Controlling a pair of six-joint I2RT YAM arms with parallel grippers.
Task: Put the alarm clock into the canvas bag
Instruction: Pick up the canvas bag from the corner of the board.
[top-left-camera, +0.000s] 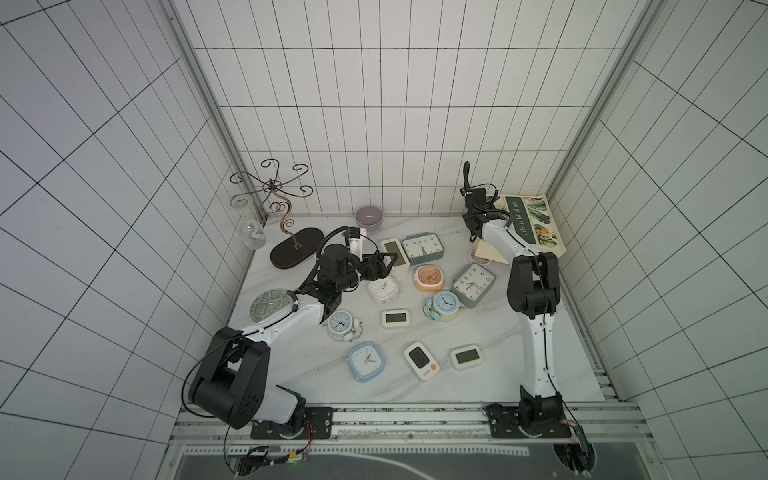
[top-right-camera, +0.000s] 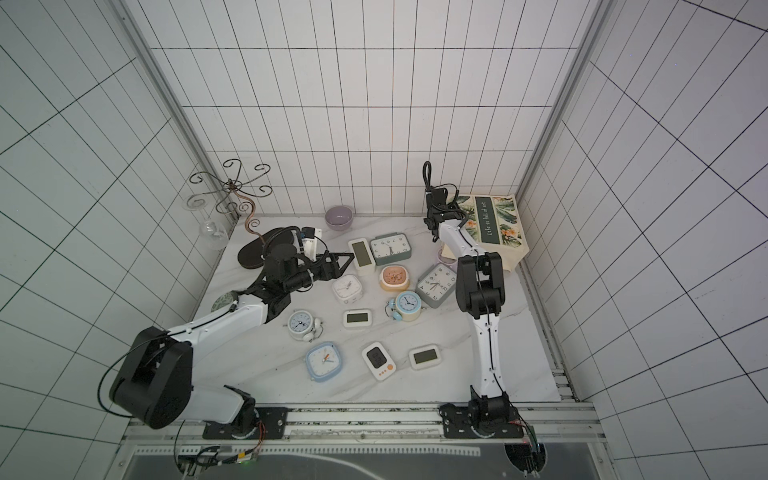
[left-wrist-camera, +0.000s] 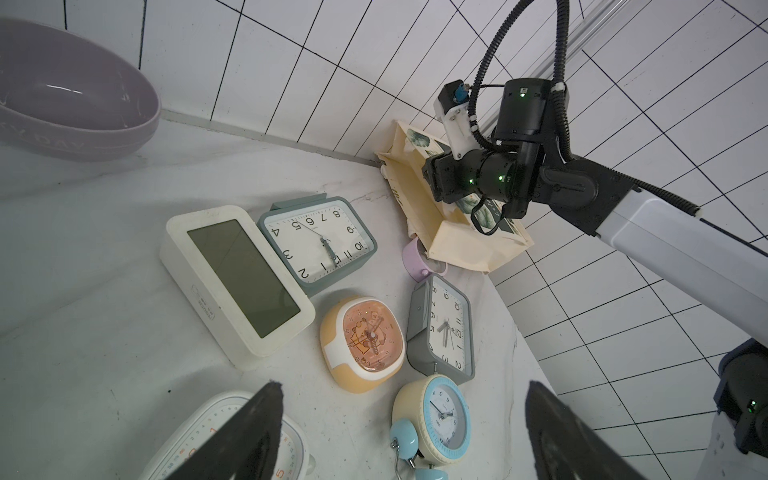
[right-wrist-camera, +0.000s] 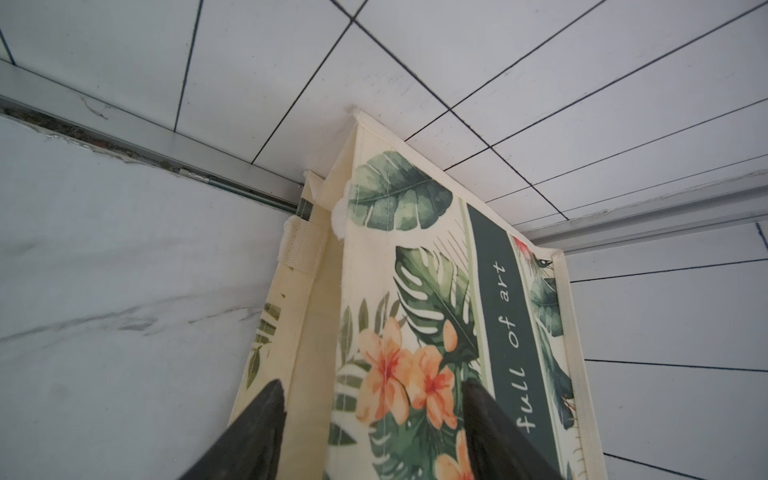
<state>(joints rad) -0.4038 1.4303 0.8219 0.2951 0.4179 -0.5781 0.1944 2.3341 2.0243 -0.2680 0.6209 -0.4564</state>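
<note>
The canvas bag (top-left-camera: 536, 222) lay on its side in the far right corner of the marble table (top-left-camera: 299, 374), printed face up and its opening turned toward the clocks. The right gripper (right-wrist-camera: 372, 384) hung at that opening – its fingers (right-wrist-camera: 257, 432) stood apart, one beside the bag's cream edge and one over the flower print, and they clamped nothing that showed. The alarm clocks (top-left-camera: 423, 248) lay scattered across the middle of the table, all outside the bag. The left gripper (top-left-camera: 390, 262) hovered high over them, near a white digital clock (top-left-camera: 395, 254) and a white square clock (top-left-camera: 383, 289) – its fingers (left-wrist-camera: 249, 436) were spread wide and held nothing. A purple bowl (top-left-camera: 369, 217) sat against the back wall
</note>
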